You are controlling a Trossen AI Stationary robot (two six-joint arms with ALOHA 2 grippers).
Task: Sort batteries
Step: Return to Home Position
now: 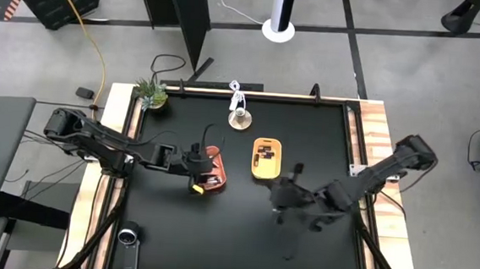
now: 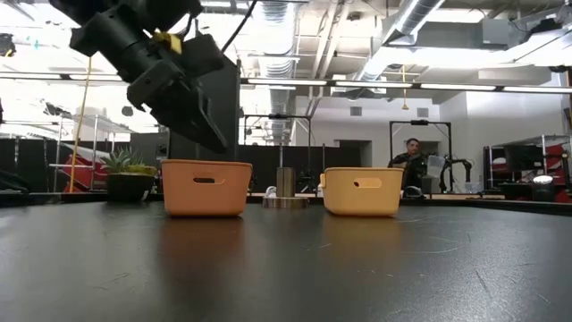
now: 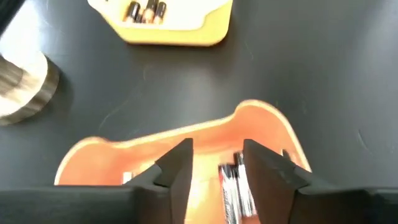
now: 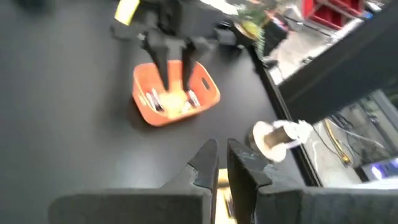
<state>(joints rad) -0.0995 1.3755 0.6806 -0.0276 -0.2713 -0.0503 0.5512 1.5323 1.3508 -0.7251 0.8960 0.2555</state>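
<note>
Fingers [image 3: 177, 174] of the left gripper [image 3: 217, 149] part-open, empty, low over the silver batteries [image 3: 231, 180] in the orange tray [image 3: 261, 112]. Right gripper [image 4: 222, 149] barely open, empty, near the yellow tray [image 1: 275, 169]. Retreating sideways could snag that orange rim.

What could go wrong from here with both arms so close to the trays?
1. The left hand hangs open just above the orange tray; a low retreat could clip its rim and spill the silver batteries.
2. The right hand sits close to the yellow tray; a swing home might nudge it.
</note>
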